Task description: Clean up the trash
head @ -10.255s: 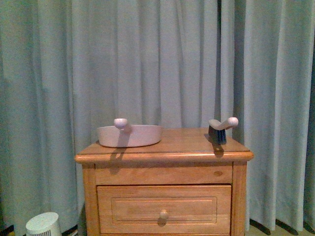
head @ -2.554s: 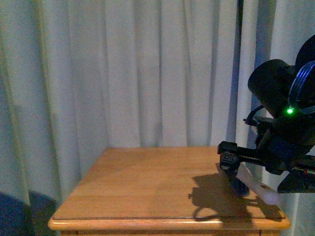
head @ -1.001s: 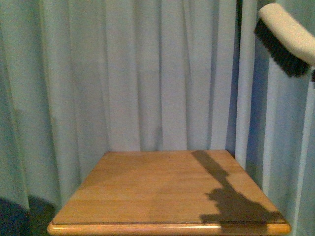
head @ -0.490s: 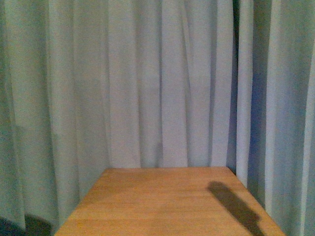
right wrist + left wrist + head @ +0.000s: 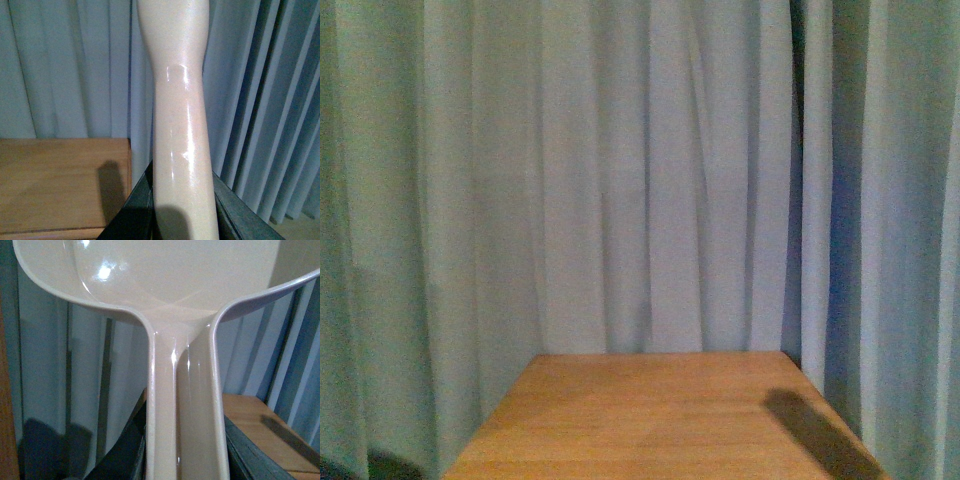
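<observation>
I cannot tell where the small crumpled white paper trash is: none of the three views shows it.

Nearest to hand are the tools. The left gripper (image 5: 186,457) is clamped on the stem of a glossy cream plastic dustpan (image 5: 175,290), whose wide scoop fills the top of the left wrist view; its dark fingers (image 5: 122,457) press against both sides of the stem. The right gripper (image 5: 182,217) grips a smooth cream plastic handle (image 5: 177,125) the same way, with a dark finger on either side. The handle's far end runs out of the picture.

Only the wrist views show the tools and grippers; the front view has neither arm in it. That view shows the bare orange-brown wooden tabletop (image 5: 650,420) with a dark slanted shadow (image 5: 815,430) near its right edge, and pale grey-blue pleated curtains (image 5: 620,180) hanging close behind it. Both wrist views catch a part of the same wood and curtain.
</observation>
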Robot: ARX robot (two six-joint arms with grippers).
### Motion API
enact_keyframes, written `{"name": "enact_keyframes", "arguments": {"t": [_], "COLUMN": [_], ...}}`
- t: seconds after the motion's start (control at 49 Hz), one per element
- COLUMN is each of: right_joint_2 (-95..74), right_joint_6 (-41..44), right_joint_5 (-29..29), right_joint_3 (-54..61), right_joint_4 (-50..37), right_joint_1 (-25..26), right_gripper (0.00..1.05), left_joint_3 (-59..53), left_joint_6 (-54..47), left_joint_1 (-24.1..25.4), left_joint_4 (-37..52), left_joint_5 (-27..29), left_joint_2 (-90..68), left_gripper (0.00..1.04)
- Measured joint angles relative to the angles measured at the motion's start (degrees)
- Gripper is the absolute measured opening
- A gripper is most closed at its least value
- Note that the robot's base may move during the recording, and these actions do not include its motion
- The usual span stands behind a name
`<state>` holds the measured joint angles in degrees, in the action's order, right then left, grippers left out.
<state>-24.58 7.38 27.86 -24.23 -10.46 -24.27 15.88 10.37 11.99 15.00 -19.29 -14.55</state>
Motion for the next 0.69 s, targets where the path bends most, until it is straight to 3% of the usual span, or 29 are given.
{"name": "enact_keyframes", "arguments": {"t": [0.695], "right_joint_2": [0.1], "right_joint_6": [0.3], "right_joint_5": [0.1], "right_joint_3": [0.2], "right_joint_4": [0.0], "right_joint_1": [-0.3], "right_gripper": [0.2], "left_joint_3": [-0.2], "left_joint_6": [0.0], "left_joint_1": [-0.2], "left_joint_4": [0.0], "left_joint_5": [0.2], "left_joint_2": [0.2], "left_gripper": [0.26]}}
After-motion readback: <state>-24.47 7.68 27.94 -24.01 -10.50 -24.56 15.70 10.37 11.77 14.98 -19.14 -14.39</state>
